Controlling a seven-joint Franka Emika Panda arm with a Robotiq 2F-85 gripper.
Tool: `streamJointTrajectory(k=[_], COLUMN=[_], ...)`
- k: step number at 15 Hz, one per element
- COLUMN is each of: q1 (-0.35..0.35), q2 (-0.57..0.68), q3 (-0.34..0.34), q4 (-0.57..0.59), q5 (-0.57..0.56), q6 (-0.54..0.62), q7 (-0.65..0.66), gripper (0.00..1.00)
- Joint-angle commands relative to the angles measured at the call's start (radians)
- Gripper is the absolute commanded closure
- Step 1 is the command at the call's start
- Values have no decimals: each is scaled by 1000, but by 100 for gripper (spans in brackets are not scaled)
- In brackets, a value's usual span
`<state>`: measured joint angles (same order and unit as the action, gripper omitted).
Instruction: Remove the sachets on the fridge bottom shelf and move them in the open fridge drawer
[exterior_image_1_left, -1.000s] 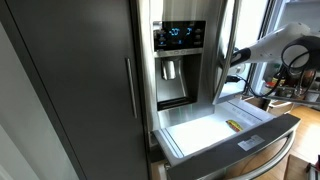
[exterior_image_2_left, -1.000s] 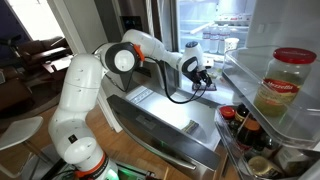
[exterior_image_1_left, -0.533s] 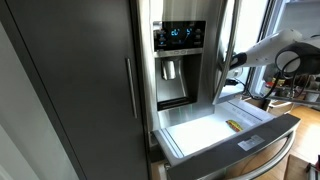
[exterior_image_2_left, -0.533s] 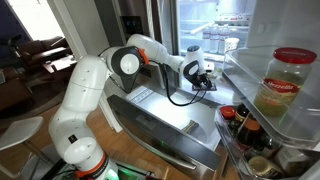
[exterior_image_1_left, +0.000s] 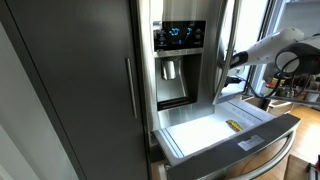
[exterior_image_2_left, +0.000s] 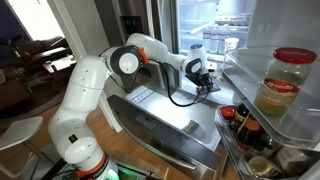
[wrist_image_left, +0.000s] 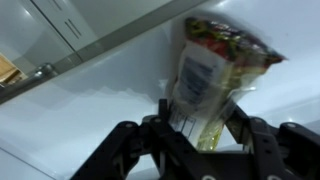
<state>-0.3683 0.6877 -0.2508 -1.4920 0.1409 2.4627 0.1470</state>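
While one small yellow-orange sachet (exterior_image_1_left: 232, 125) already lies in the wide, white-lined steel fridge drawer (exterior_image_1_left: 195, 137), a second flat yellowish packet (wrist_image_left: 215, 70) rests on the white bottom shelf (wrist_image_left: 70, 120). The black gripper (wrist_image_left: 203, 128) straddles it for a sideways pinch, though I cannot tell if it is clamped yet. The white arm (exterior_image_2_left: 160, 52) reaches level into the fridge, above the drawer.

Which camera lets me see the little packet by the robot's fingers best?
The wrist view: the sachet fills the middle, between the fingers of the gripper, colourful top and white label showing. In both exterior views it is too small to make out; an exterior view shows only another yellow sachet in the fridge drawer.
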Motion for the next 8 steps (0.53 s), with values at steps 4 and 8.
streamJointTrajectory(k=[4,8], q1=[7,7], q2=[-96,-143], q3=[-48,-40], q4=[-47,-81], q5=[-103,-150], q6=[-380,-552], q7=[-5,-62], gripper=[46,49])
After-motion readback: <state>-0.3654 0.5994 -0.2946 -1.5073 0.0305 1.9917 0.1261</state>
